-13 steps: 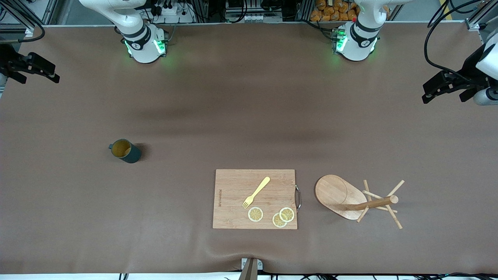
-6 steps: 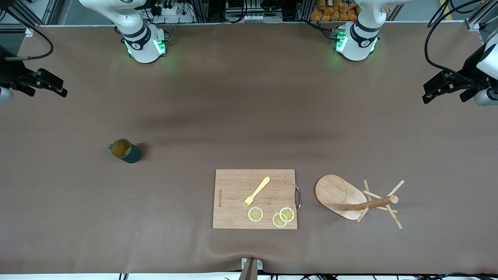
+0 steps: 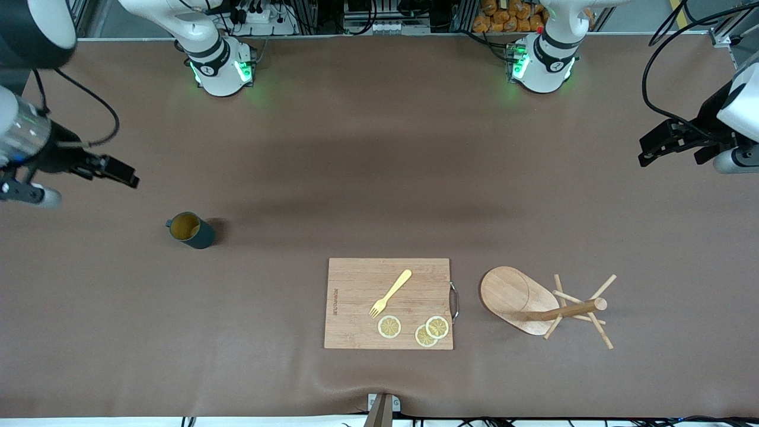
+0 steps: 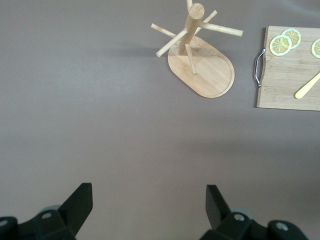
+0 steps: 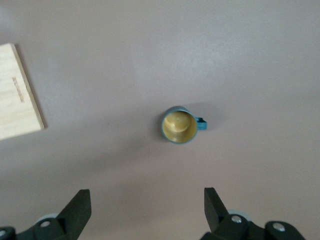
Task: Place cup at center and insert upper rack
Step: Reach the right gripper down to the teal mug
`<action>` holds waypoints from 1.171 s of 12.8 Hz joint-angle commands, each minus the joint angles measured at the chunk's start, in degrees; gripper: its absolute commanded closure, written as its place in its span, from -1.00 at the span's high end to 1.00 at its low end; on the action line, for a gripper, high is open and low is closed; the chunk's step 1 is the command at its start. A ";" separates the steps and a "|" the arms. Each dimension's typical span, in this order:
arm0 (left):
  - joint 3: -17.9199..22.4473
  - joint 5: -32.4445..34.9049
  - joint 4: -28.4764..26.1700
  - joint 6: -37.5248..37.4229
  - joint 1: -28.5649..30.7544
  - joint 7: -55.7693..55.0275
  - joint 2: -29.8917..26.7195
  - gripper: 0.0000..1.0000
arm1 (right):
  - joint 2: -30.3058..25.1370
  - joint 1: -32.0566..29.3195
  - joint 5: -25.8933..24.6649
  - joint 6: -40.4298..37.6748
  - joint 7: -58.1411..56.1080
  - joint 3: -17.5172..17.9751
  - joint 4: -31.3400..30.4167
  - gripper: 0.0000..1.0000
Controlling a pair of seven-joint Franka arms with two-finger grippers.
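Cup: dark teal mug, tan inside, upright on the worktop toward the right arm's end, untouched. Right pincer is seen to have swung in from the worktop's edge over the last second and now hangs over bare worktop near the cup, spread wide, holding nothing; an approach for the cup is judged begun. Left pincer, barely shifted, is held spread and empty at the left arm's edge. Mug tree stands beside the cutting board, which carries a yellow fork and lemon slices. Handle direction is clearest in the right wrist view; the tree's post and pegs, in the left wrist view.
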 commanded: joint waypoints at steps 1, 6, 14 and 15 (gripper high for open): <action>-0.13 -0.46 0.98 0.09 -0.01 0.18 0.18 1.00 | 6.90 0.77 3.74 3.07 9.31 -0.23 2.53 1.00; -0.13 -0.37 0.89 1.84 -0.01 0.18 0.27 1.00 | 14.38 -0.81 5.25 18.63 11.55 -0.49 -7.12 1.00; -0.13 -0.37 0.71 1.85 -0.01 0.27 0.27 1.00 | 22.56 -1.43 5.07 21.96 19.02 -0.49 -10.82 1.00; -0.13 -0.37 0.71 1.85 -0.01 0.27 0.27 1.00 | 22.74 -1.34 5.07 24.59 19.10 -0.49 -12.48 1.00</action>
